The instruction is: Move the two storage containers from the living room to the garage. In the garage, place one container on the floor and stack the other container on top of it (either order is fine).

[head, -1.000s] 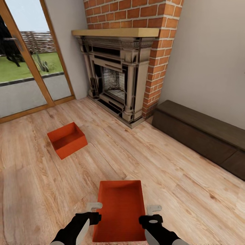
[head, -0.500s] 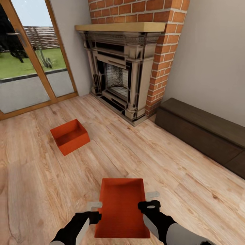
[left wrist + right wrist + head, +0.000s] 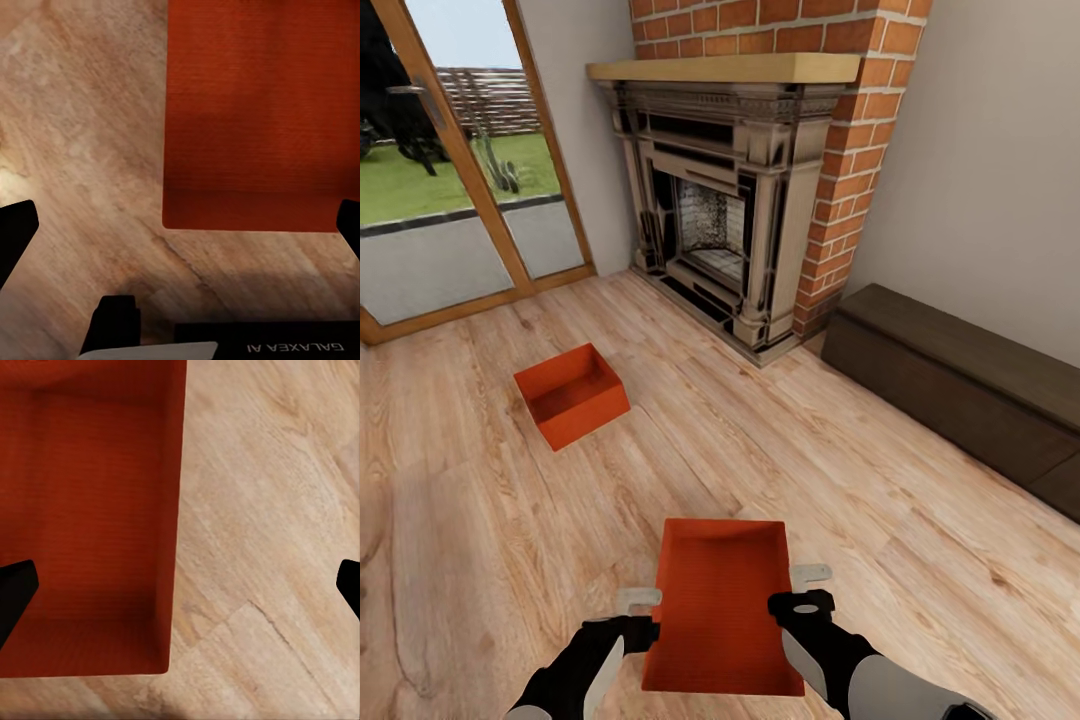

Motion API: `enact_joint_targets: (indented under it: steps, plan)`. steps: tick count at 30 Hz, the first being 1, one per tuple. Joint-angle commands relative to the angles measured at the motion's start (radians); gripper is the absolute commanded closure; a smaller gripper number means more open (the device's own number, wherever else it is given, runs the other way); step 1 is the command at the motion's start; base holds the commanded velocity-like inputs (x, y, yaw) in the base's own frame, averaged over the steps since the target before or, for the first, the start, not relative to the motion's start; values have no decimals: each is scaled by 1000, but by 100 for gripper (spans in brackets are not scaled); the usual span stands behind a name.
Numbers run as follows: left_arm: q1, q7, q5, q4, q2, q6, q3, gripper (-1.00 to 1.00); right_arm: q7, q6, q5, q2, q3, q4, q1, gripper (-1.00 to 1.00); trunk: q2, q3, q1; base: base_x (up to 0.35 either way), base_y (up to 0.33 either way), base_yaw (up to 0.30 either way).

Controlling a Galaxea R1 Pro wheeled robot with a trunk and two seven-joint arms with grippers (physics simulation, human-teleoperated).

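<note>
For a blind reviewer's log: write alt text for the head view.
An orange-red storage container sits on the light wood floor between the open left gripper and open right gripper. A second container lies farther off near the glass door, left of a brick fireplace.
</note>
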Motion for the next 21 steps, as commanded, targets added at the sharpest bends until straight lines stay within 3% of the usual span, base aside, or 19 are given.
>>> enact_joint_targets:
  steps: [1, 9, 21]
  plan:
    - [0, 4, 2, -3, 0, 7, 0, -100, -7, 7, -4, 0, 8, -2, -1, -100, 0, -1, 0, 0, 0, -93]
    - [0, 4, 2, -7, -1, 10, 0, -100, -8, 6, -4, 0, 7, -2, -1, -100, 0, -1, 0, 0, 0, -185]
    - [-1, 4, 2, -9, 0, 12, -1, -100, 0, -6, 3, 1, 13, -1, -1, -100, 0, -1, 0, 0, 0, -9]
